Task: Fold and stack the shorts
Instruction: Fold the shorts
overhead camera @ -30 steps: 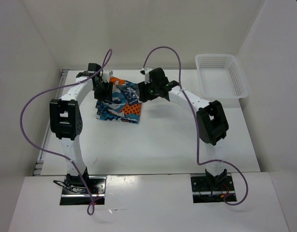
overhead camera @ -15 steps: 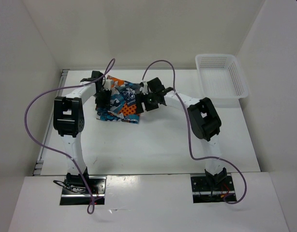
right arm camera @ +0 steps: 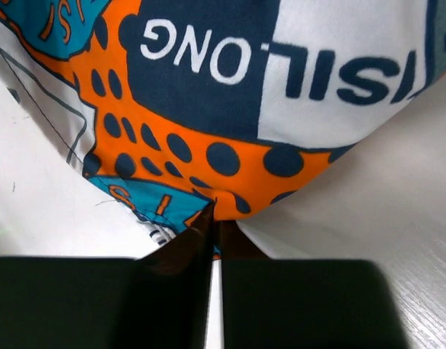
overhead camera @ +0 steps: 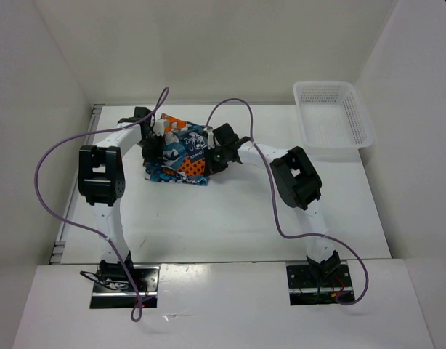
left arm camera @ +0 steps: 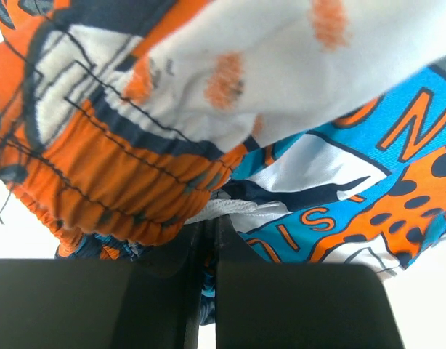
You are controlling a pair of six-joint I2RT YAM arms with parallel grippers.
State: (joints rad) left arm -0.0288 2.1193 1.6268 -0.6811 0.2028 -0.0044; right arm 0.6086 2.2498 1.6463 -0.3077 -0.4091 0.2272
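Note:
The shorts (overhead camera: 181,154) lie bunched on the table, a patchwork of teal, orange, white and dark grey. My left gripper (overhead camera: 155,147) sits at their left edge. In the left wrist view its jaws (left arm camera: 207,231) stand almost together with printed fabric (left arm camera: 303,182) pinched in the narrow gap, the orange waistband (left arm camera: 107,182) draped above them. My right gripper (overhead camera: 213,155) is at the shorts' right edge. In the right wrist view it (right arm camera: 214,212) is shut on the orange dotted hem (right arm camera: 208,156), just above the table.
A white mesh basket (overhead camera: 359,120) stands at the back right of the white table (overhead camera: 230,218). White walls close in the left, back and right. Purple cables loop above both arms.
Both arms have drawn in toward the shorts from either side. Both grippers have closed on the fabric. The shorts are bunched slightly narrower than before.

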